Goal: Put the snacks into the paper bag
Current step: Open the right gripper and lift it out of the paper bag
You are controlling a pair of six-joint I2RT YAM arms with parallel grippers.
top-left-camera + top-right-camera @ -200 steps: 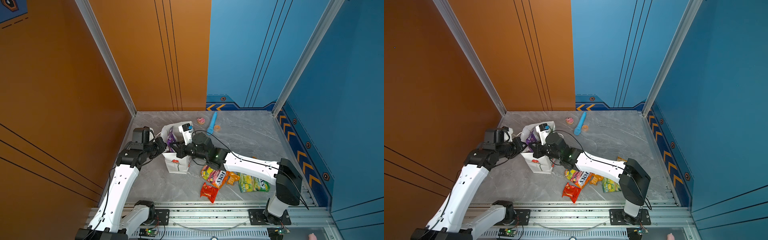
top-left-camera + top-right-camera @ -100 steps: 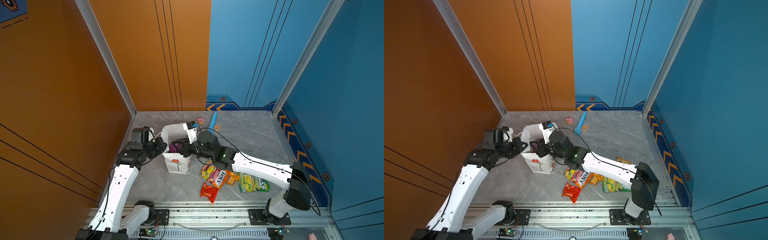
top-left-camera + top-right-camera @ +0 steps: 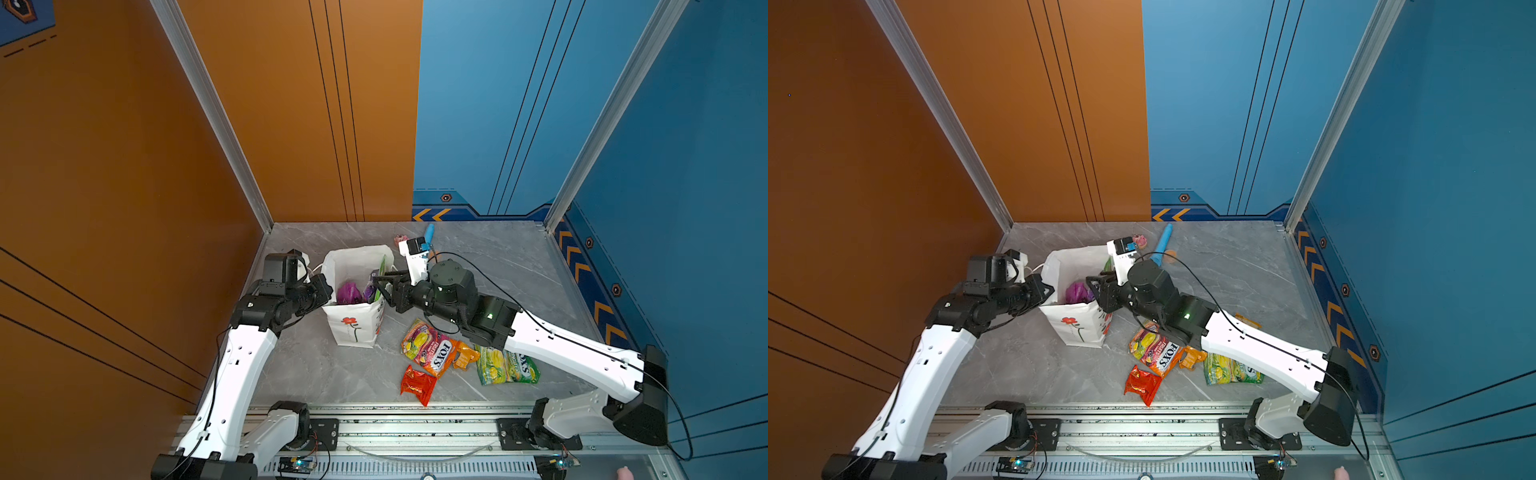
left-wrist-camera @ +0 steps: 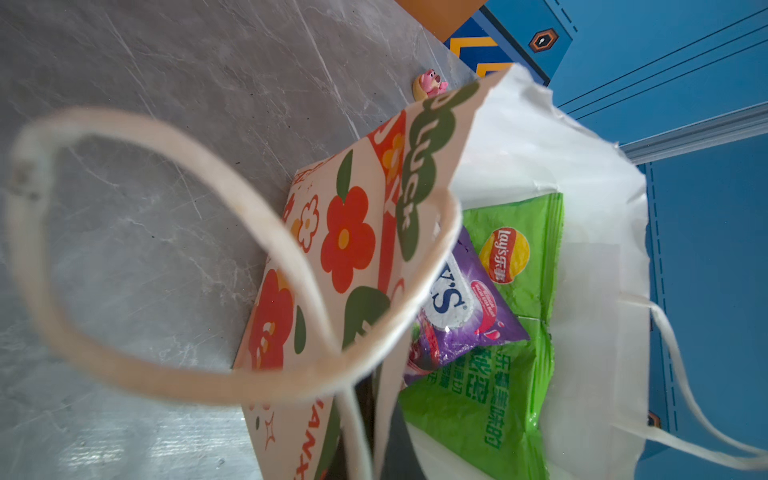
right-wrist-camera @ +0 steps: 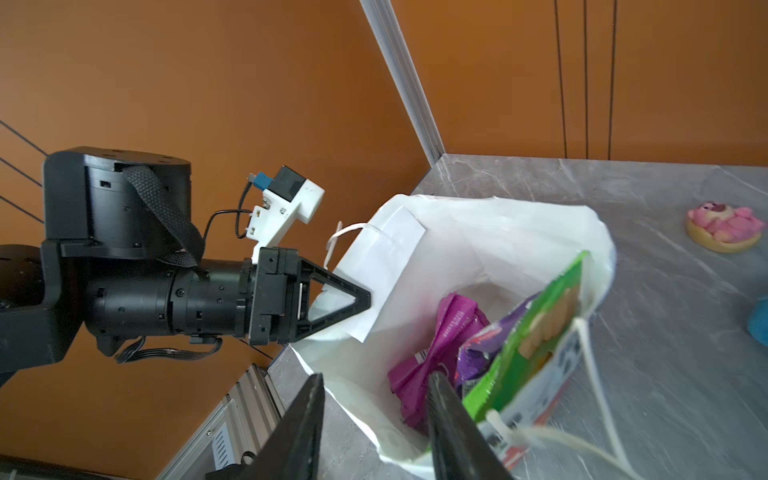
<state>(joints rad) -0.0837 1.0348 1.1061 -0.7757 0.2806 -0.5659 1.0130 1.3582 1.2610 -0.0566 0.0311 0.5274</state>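
The white flowered paper bag (image 3: 353, 328) (image 3: 1077, 328) stands upright left of centre. My left gripper (image 3: 326, 291) (image 5: 365, 299) is shut on its left wall; the left wrist view shows that wall (image 4: 345, 232) pinched in the jaws. My right gripper (image 3: 381, 286) (image 5: 374, 428) hangs open and empty at the bag's right rim. Inside lie purple packs (image 5: 440, 353) (image 4: 461, 307) and a green chip bag (image 4: 519, 291) (image 5: 536, 332). On the table right of the bag lie an orange FOX'S bag (image 3: 428, 347), a small orange packet (image 3: 465, 353), a green FOX'S bag (image 3: 505, 365) and a red packet (image 3: 417, 384).
A pink toy (image 3: 400, 239) (image 5: 725, 226) and a blue tube (image 3: 428, 232) lie behind the bag near the back wall. An orange wall closes the left side, a blue one the right. A metal rail (image 3: 415, 428) runs along the front edge.
My right gripper has opened and drawn back from above the bag to its right rim. The purple pack it held now lies inside the bag. The left gripper has kept its grip.
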